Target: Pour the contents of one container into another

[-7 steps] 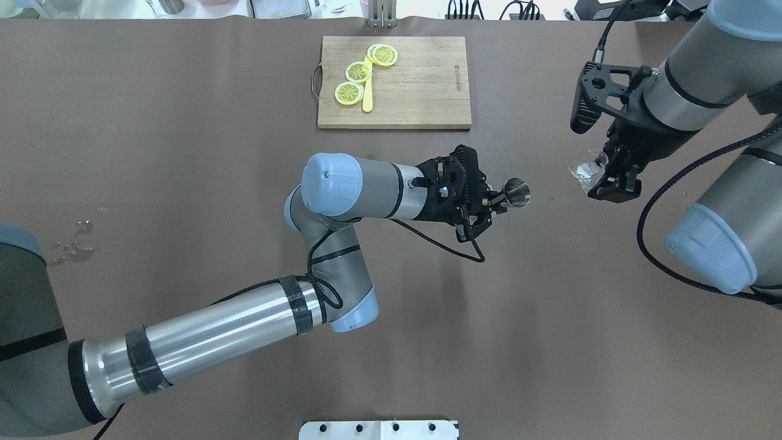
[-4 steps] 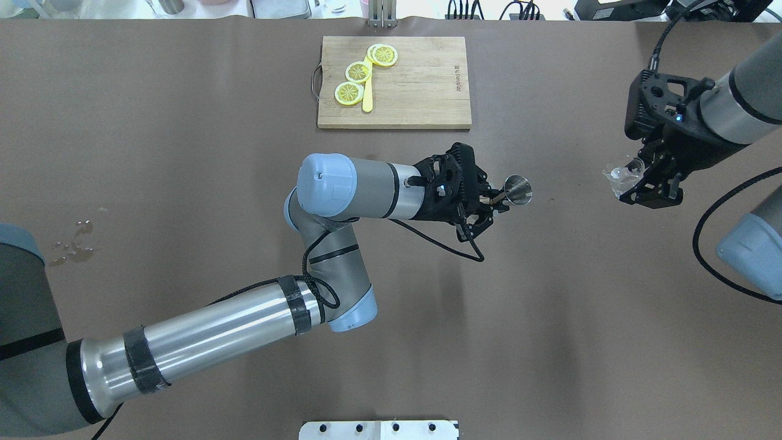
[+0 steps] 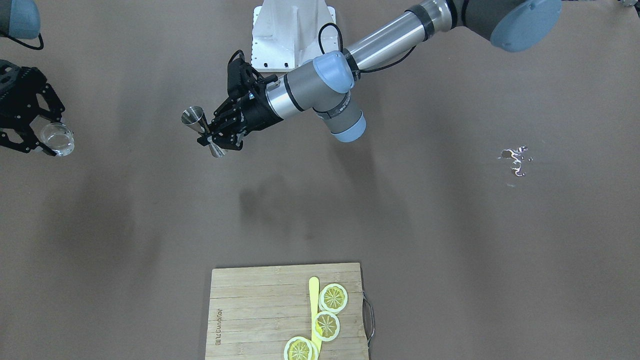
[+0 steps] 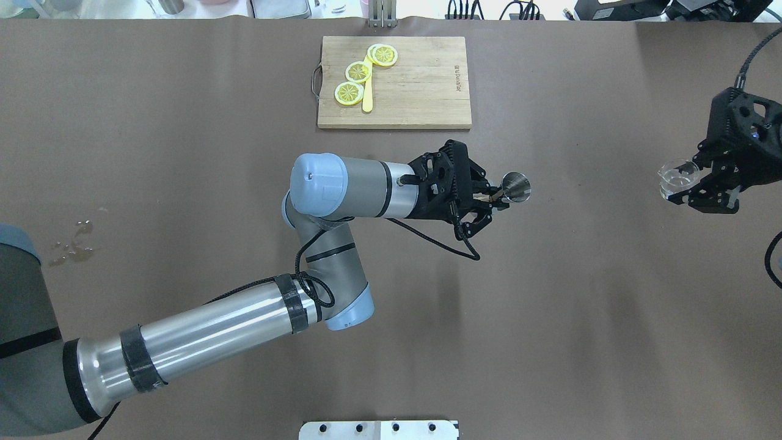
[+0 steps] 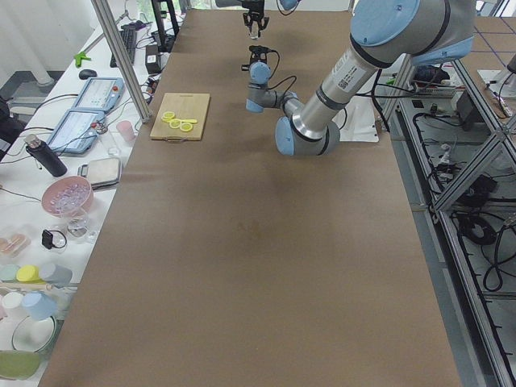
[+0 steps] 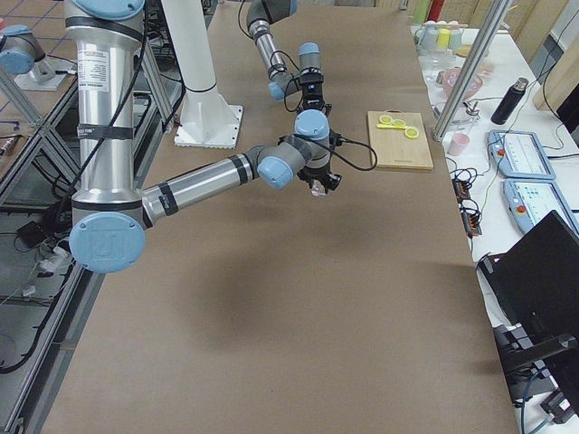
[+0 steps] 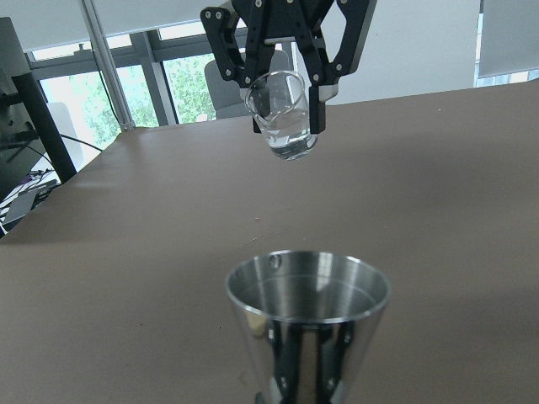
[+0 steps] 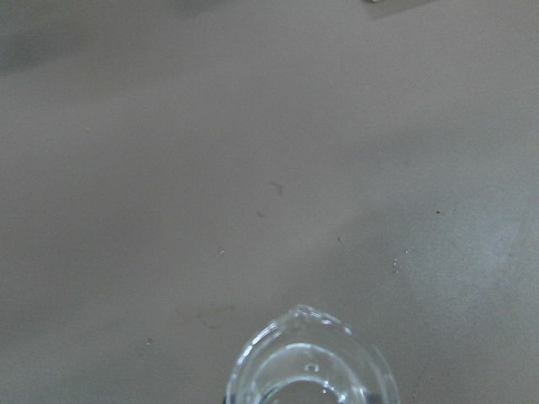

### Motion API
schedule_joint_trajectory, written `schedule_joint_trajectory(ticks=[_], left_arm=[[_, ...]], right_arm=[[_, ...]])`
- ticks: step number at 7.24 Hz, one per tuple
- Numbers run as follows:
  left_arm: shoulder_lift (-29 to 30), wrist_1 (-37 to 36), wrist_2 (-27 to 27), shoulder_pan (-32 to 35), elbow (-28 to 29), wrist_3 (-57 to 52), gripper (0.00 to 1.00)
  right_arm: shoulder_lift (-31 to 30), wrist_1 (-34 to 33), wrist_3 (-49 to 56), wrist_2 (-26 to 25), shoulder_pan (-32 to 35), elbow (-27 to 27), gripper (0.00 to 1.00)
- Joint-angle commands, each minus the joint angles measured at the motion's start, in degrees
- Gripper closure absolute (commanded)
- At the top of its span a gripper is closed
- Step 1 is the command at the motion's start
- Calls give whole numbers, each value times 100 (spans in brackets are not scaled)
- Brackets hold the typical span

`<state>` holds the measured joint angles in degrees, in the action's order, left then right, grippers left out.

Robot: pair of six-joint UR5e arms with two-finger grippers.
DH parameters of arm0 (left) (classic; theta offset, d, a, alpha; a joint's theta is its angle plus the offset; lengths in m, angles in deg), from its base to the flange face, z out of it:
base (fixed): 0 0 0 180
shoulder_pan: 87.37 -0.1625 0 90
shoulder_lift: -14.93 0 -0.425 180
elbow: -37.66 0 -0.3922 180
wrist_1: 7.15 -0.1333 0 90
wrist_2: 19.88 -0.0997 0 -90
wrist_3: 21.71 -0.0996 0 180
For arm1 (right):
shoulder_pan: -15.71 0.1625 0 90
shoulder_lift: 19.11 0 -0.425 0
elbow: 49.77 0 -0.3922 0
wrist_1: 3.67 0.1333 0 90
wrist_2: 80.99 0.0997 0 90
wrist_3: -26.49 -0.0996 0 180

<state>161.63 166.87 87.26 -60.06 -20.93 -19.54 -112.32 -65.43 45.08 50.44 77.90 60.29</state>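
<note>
The left gripper (image 4: 492, 201) pinches the silver double-cone steel jigger (image 4: 517, 187), mouth up. The right gripper (image 4: 689, 183) clamps the small clear glass (image 4: 675, 176), well apart toward the robot's right.

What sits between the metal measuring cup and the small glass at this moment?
Nothing. The overhead view shows only bare brown table under the gap between the metal measuring cup and the small glass.

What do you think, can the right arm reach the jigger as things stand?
Probably yes: only bare table lies between the right gripper, holding the glass, and the jigger in the left gripper.
</note>
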Motion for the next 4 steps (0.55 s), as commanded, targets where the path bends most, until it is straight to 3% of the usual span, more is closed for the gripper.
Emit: schedule_joint_trajectory(ticks=[1, 2, 4], left_arm=[[-332, 89, -9, 11, -335, 90, 100], [-509, 89, -18, 46, -511, 99, 100], [-904, 202, -174, 73, -836, 117, 100]], right_arm=[[-127, 2561, -905, 67, 100, -1411, 100], [-74, 3564, -1554, 58, 100, -1957, 100], [40, 4180, -1964, -169, 83, -2383, 100]])
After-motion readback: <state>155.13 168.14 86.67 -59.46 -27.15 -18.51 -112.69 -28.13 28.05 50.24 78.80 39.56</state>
